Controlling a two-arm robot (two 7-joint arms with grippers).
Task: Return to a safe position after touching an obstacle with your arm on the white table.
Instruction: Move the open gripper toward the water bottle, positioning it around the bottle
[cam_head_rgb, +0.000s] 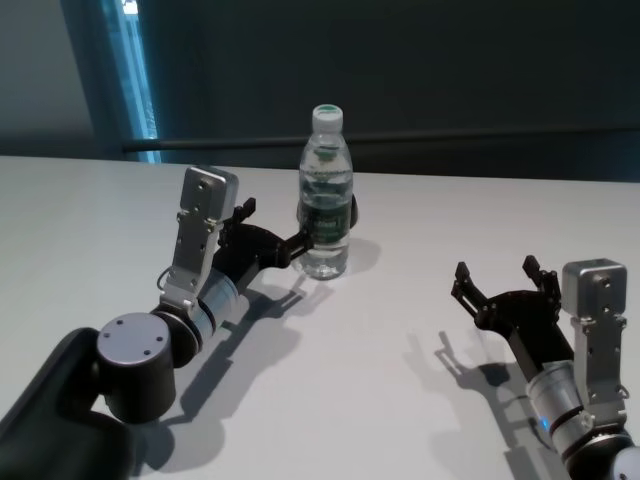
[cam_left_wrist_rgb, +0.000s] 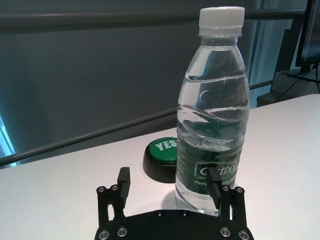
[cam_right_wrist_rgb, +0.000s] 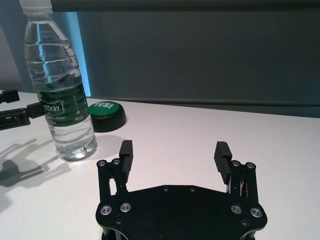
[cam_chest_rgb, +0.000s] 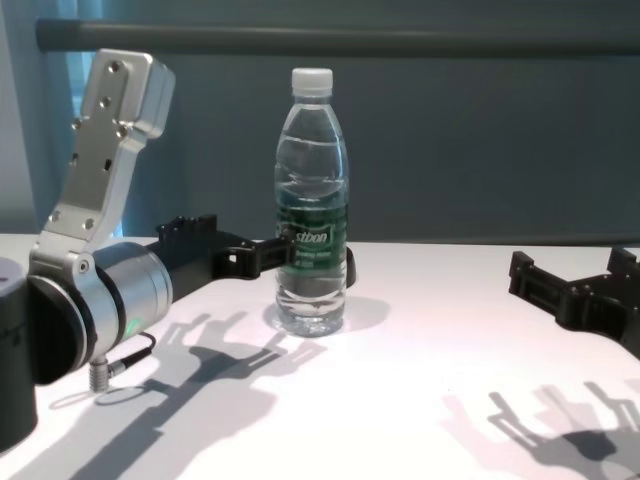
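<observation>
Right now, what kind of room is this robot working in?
Probably a lab or test room, not a home: a bare white table holds only a water bottle and a green "YES" push button, before a plain dark wall with a rail.

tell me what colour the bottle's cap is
White; the cap shows best in the left wrist view.

dark grey wall (cam_head_rgb: 450, 70), horizontal rail (cam_chest_rgb: 400, 38), bright blue-lit strip (cam_head_rgb: 135, 70) at left
</observation>
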